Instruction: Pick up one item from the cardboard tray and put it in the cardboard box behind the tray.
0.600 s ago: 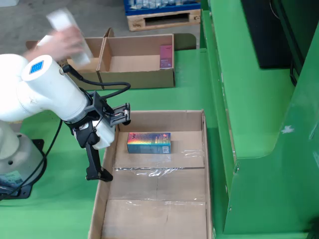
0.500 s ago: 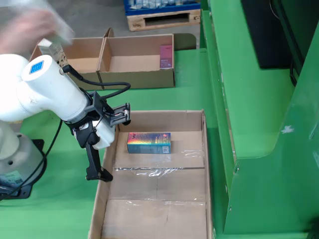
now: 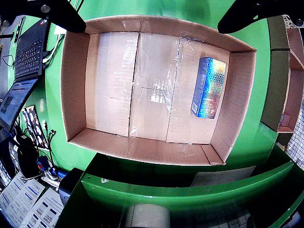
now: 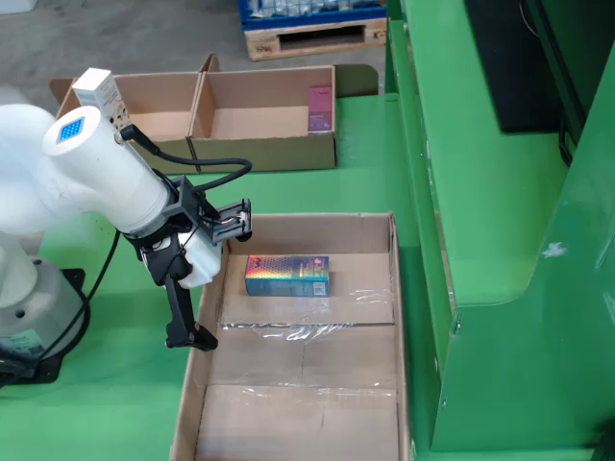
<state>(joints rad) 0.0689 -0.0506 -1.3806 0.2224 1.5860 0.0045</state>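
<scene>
Hovering above the far part of the left edge of the cardboard tray (image 4: 288, 384) in the fixed view, the gripper (image 4: 207, 283) has not yet closed on anything, so I judge the task barely begun: reach, grasp, lift and drop all remain. In the gripper-mounted view the two dark fingers (image 3: 61, 14) stand far apart at the upper corners, the jaws spread wide with nothing between them.

The one item in the tray is a small iridescent box (image 4: 286, 275), lying flat on the tray floor toward its far end in the fixed view; in the gripper-mounted view the iridescent box (image 3: 208, 87) sits at the right end of the cardboard tray (image 3: 76, 85), close to that wall. The rest of the tray floor shows only taped cardboard panels and a loose strip of clear tape (image 4: 288, 331).

Behind the tray on the green worktop (image 4: 125, 384) stands the cardboard box (image 4: 264, 144), divided into two compartments. The right compartment holds a pink packet (image 4: 320, 109) leaning against its right wall. A white carton (image 4: 101, 94) stands at the left compartment's far-left corner; whether inside or on the rim I cannot tell.
</scene>
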